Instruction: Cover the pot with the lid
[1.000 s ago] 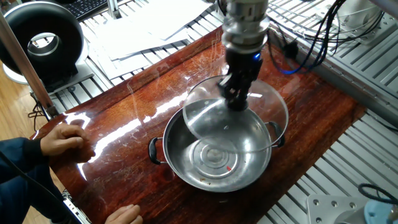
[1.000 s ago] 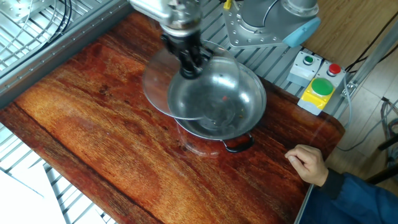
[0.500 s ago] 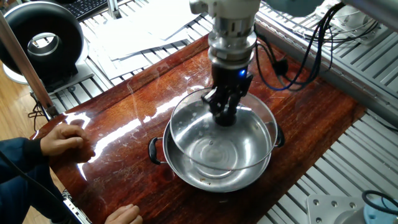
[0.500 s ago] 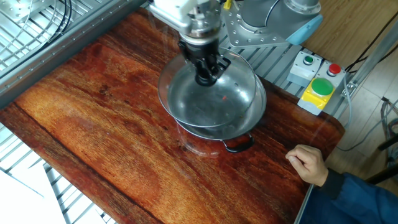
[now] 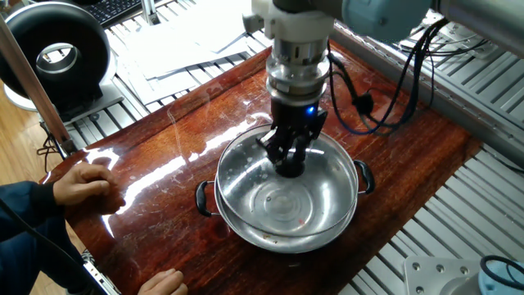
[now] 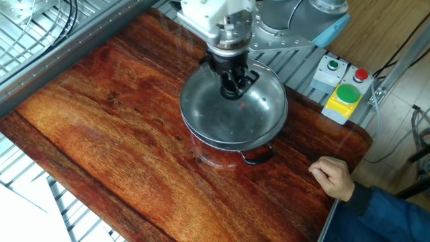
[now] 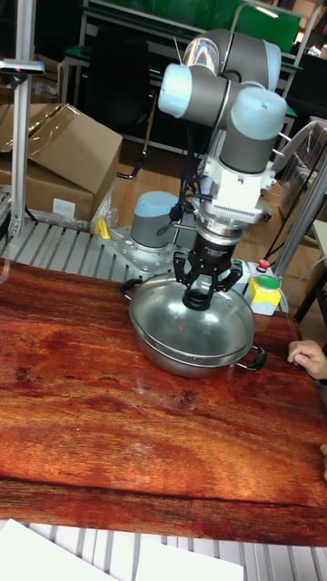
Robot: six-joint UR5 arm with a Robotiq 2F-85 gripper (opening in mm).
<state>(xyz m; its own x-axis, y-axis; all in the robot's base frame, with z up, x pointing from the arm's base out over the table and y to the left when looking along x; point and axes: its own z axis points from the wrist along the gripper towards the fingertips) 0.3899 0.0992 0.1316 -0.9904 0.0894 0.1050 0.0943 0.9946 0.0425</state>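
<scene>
The shiny steel pot (image 5: 264, 238) (image 6: 216, 142) (image 7: 178, 359) stands on the red wooden board, its black side handles (image 5: 204, 199) sticking out. The clear glass lid (image 5: 331, 187) (image 6: 263, 111) (image 7: 229, 319) hangs level over the pot, its metal rim lined up with the pot's rim; it does not rest on the pot yet. My gripper (image 5: 289, 161) (image 6: 232, 87) (image 7: 197, 296) points straight down over the pot's centre, shut on the lid's black knob, which its fingers mostly hide.
A person's hands rest at the board's edge (image 5: 83, 182) (image 5: 164, 283) (image 6: 333, 176) (image 7: 309, 356). A yellow button box (image 6: 343, 98) sits beside the robot base. A round black device (image 5: 57, 52), papers (image 5: 182, 41) and cables (image 5: 395, 75) lie beyond the board.
The gripper carried the lid from a tilted, offset position behind the pot to directly over it and now holds it level a little above the rim. The pot and the hands stayed still.
</scene>
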